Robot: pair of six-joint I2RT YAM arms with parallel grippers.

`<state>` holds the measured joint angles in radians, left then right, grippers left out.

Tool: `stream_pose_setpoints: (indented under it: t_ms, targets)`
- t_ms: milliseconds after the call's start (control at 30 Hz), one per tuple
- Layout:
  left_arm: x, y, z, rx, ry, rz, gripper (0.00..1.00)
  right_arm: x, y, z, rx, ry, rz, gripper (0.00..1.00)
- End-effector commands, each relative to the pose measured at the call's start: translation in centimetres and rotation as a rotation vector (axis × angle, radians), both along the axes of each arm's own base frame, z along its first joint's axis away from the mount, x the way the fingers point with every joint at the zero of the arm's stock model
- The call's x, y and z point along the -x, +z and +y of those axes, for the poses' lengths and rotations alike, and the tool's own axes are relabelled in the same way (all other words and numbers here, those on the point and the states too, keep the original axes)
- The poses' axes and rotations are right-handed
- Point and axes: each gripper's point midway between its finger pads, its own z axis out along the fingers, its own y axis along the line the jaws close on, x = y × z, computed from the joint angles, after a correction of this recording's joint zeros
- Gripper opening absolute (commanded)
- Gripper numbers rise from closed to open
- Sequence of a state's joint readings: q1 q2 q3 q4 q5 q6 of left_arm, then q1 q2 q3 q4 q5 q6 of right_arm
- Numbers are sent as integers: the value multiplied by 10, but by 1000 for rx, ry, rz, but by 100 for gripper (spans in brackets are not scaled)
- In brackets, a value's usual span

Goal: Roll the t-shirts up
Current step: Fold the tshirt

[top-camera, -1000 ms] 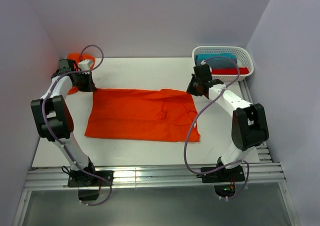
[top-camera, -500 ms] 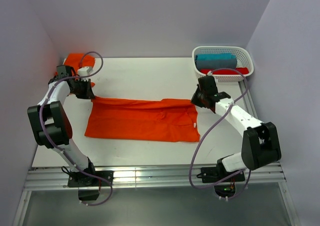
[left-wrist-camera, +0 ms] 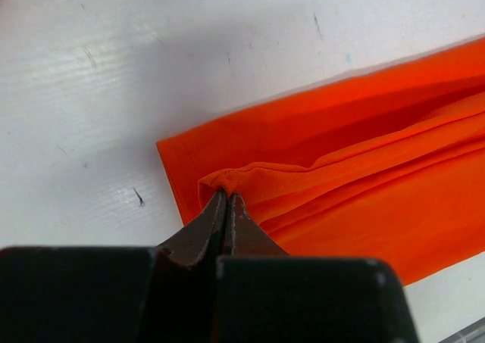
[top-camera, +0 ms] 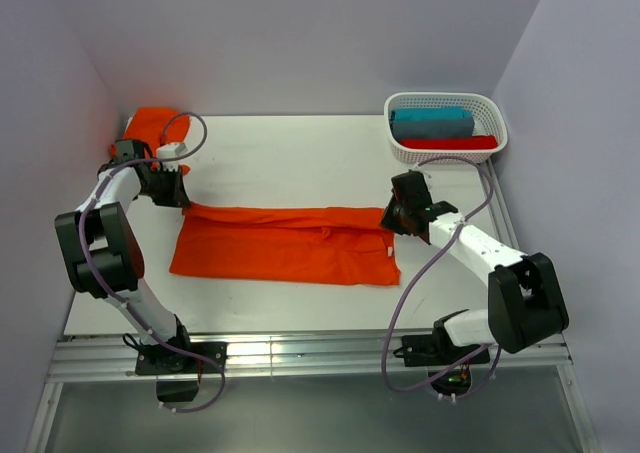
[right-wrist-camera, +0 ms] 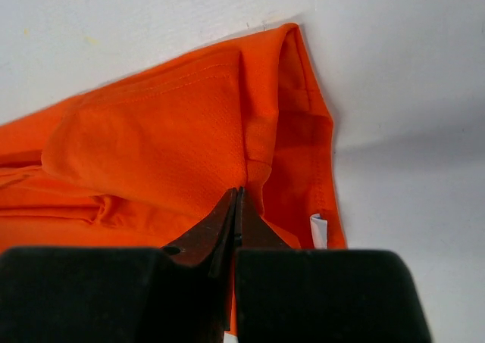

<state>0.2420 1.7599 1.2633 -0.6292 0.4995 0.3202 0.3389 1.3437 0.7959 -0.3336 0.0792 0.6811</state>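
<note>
on the worktop [top-camera: 300,163], l jaws & r jaws each pinched fully closed on the far edge of the spread orange t-shirt [top-camera: 285,248].

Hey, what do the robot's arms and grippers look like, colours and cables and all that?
The left arm and right arm are white shells joined by bulky black joint housings. A thin purple cable loops loosely along each. The left gripper and right gripper are black, with fingers tapering to slim points. No markings show.
</note>
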Motion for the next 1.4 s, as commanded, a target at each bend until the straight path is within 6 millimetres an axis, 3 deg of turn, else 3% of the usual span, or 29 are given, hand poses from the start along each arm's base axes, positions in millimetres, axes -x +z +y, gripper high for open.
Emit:
stream_pose_setpoints:
  t_ms: [0, 367, 500, 667, 900, 1033, 1167, 1233, 1267, 1333, 1367]
  targets:
    - [7, 8, 0, -13, -24, -28, 0, 0, 6, 2, -15, -13, -48, 0]
    - [30, -31, 5, -54, -8, 56, 0, 17, -36, 11, -22, 7, 53, 0]
    - [29, -38, 11, -82, 20, 67, 0, 21, -45, 14, -18, 21, 76, 4]
    - [27, -36, 11, -82, 28, 54, 4, 22, -50, 12, 4, 21, 93, 20]
    - [27, -21, 8, -77, 16, 2, 39, 21, -41, 7, 27, 15, 83, 50]
    - [27, -5, 8, -88, 8, -28, 49, 20, -26, 4, 36, 5, 57, 56]
    - [29, 16, 10, -91, 2, -50, 53, 5, -1, 4, 39, 9, 11, 59]
    - [27, 23, 11, -98, 0, -56, 54, -3, 0, 1, 55, 7, 31, 59]
    - [29, 26, 12, -98, 2, -50, 54, -17, 11, 2, 55, 6, 4, 59]
    - [27, 30, 14, -107, 5, -58, 54, -27, 3, 2, 69, 6, 39, 58]
    - [27, 30, 14, -109, 7, -56, 54, -40, 13, 5, 67, 14, 18, 57]
